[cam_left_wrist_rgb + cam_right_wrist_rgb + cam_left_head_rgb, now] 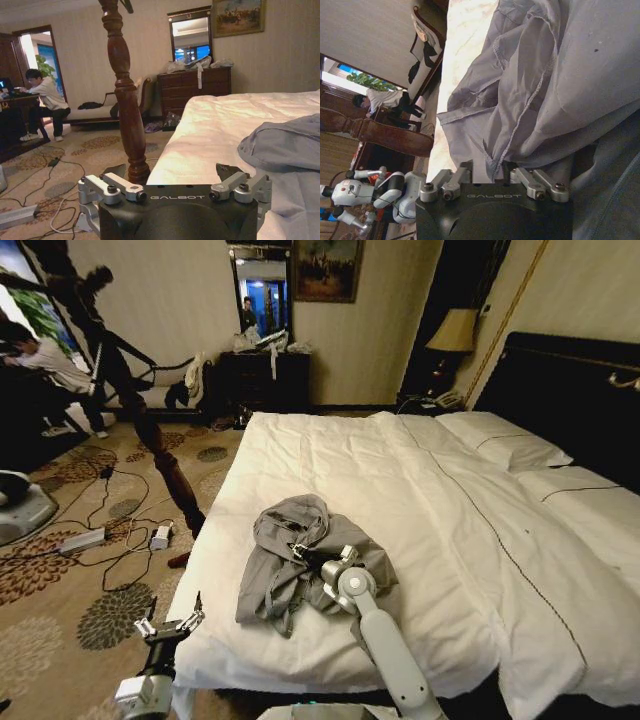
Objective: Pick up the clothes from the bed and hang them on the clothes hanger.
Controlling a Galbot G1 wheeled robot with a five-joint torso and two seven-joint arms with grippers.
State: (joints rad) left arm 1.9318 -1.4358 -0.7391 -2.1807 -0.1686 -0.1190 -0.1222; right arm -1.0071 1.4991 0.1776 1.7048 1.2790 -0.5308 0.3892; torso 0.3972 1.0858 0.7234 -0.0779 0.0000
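We see the clothes (300,555) lying in a crumpled heap on the bed (420,530), near its foot edge and toward the corner by the dark wooden coat stand (160,455). Our right claw (308,556) is down on the heap itself, pressed into its middle folds; in the right wrist view the grey cloth (545,85) bunches right at the claw (495,172), with a fold drawn in between the narrowly parted fingers (451,176), so we judge it to be gripping the shirt, though the fabric hides the tips. Our left claw (172,622) waits off the bed, just beside its foot corner on the carpet side, fingers spread wide and holding nothing; from the left wrist view (175,182) the shirt (285,142) lies ahead and off to the bed side, well apart from it. The heap's long axis runs roughly from the foot edge up toward the pillows (505,440), and the right claw sits near the lower middle of it. So the relation that matters is plain to us: the garment is directly under the right arm, which is far nearer than the left. We cannot make out the hanger, so where the shirt must travel stays unclear to us.
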